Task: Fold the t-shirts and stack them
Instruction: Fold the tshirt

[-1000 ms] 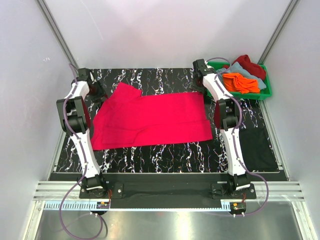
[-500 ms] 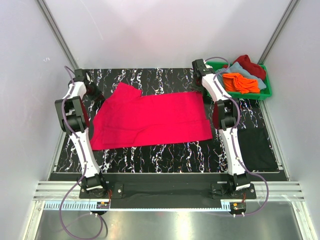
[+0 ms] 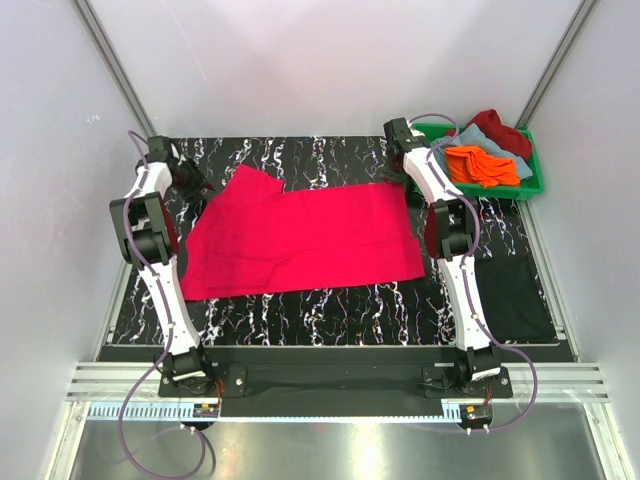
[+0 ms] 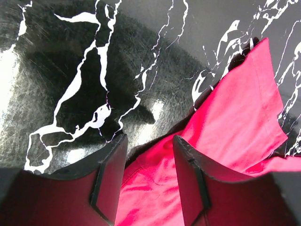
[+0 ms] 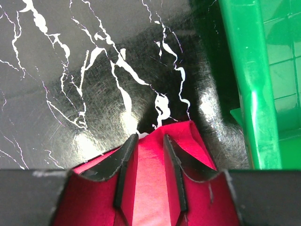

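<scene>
A bright pinkish-red t-shirt (image 3: 300, 235) lies spread flat on the black marbled table (image 3: 330, 300). My left gripper (image 3: 190, 180) is low over its far left sleeve. In the left wrist view that gripper (image 4: 149, 141) is open, with the shirt's (image 4: 235, 117) edge lying under the gap. My right gripper (image 3: 400, 165) is at the far right corner. In the right wrist view its jaws (image 5: 149, 139) stand a narrow way apart, astride the shirt's (image 5: 150, 188) corner. Orange (image 3: 482, 165), grey-blue (image 3: 515, 150) and dark red (image 3: 497, 127) t-shirts lie heaped in the crate.
A green plastic crate (image 3: 530, 186) stands at the back right, its wall (image 5: 249, 84) close to my right gripper. A flat black patch (image 3: 515, 295) lies on the table's near right. White walls and metal posts close in the sides.
The right jaws have drawn closer together over the shirt's corner. The left gripper has shifted only slightly at the sleeve. The shirt lies as before.
</scene>
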